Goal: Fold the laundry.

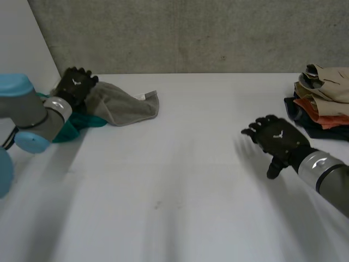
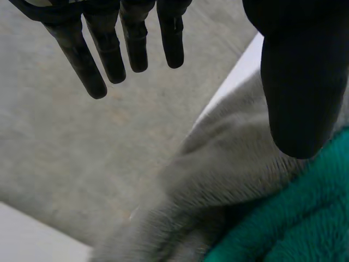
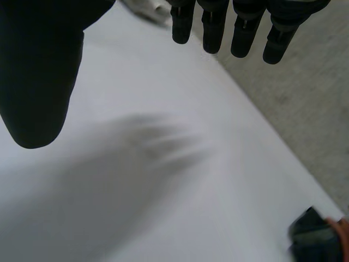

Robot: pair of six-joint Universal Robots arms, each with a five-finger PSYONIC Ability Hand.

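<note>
Right hand (image 1: pixel 278 139) hung open and empty over the table (image 1: pixel 180 180), left hand (image 1: pixel 76 86) open, maybe touching the grey towel (image 1: pixel 122 103), so it risked grabbing the overlapping green cloth (image 1: pixel 82 121) too.

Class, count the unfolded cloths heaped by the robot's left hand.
2. A grey terry towel spreads from the left hand toward the middle of the white table; a teal fleecy cloth lies partly under it, by the left arm. Others may be hidden beneath.
</note>
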